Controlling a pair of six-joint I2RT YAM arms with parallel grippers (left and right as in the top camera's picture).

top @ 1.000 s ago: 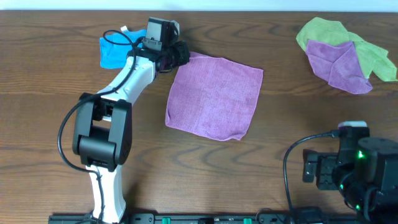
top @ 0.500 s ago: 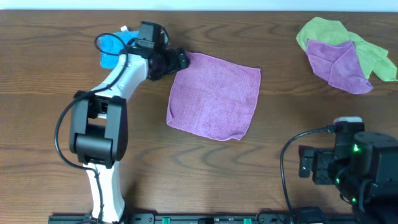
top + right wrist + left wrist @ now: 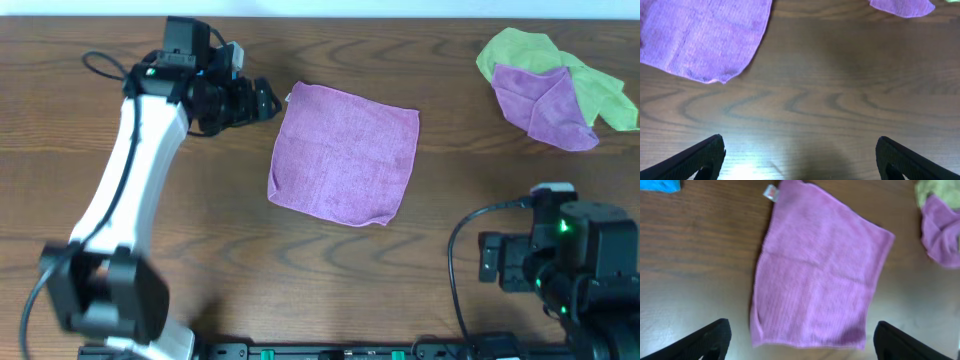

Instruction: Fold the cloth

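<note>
Pinkish-purple cloth (image 3: pixel 345 152) flat on wood table (image 3: pixel 300 280), green-and-purple heap (image 3: pixel 555 85) well apart

Dark brown table (image 3: pixel 330 270), wood grain running side to side, filling nearly whole overhead view. Thin pale strip (image 3: pixel 400 8) past far edge; wall or floor, cannot tell. Soft glare (image 3: pixel 757 162) on tabletop in right wrist view.
</note>
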